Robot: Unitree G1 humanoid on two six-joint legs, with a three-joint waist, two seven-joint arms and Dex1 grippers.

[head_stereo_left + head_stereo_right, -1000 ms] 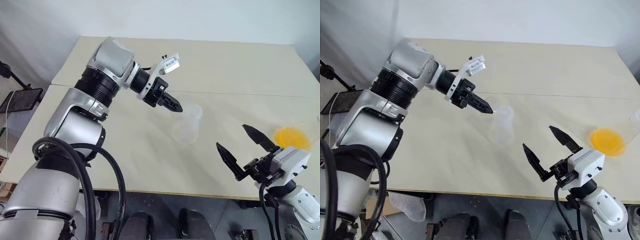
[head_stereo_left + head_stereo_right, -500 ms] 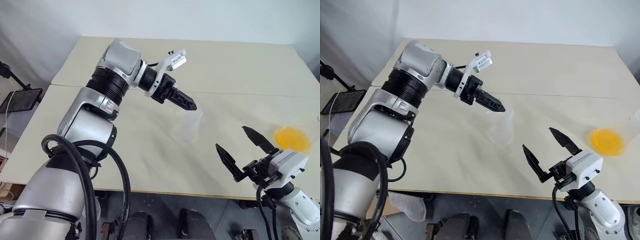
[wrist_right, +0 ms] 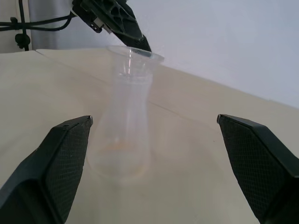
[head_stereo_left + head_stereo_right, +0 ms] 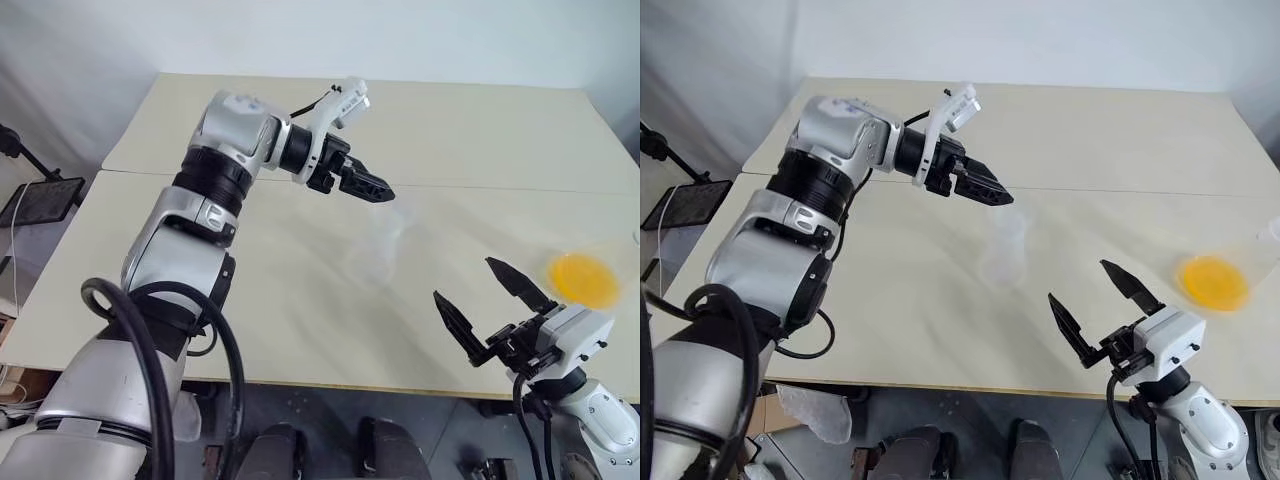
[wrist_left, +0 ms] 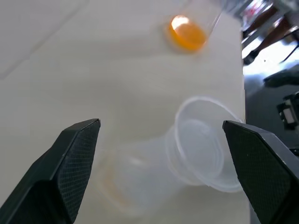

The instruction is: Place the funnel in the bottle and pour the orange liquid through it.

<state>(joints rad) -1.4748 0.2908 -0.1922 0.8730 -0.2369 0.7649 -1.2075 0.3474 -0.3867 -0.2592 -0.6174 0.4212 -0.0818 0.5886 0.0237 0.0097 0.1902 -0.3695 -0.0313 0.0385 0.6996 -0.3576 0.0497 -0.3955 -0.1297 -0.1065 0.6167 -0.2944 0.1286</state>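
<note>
1 table (image 4: 300, 330), 1 bottle (image 3: 122, 140) w/ 1 funnel (image 3: 133, 58) in its neck, 1 flask (image 4: 590, 270) holding 1 pool of orange liquid (image 4: 583, 278). 2 grippers: left gripper (image 4: 372, 188), right gripper (image 4: 490, 295).

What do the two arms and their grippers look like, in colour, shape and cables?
Both arms have rounded silver-grey shells joined by ribbed black rings, with thick black cables looping alongside. The left gripper has two tapered black fingers under a small white block; the right gripper has matching pointed black fingers on a white box-shaped mount.

Funnel (image 3: 133, 58) sits in bottle (image 3: 122, 140); orange liquid (image 4: 583, 279) far right.
</note>
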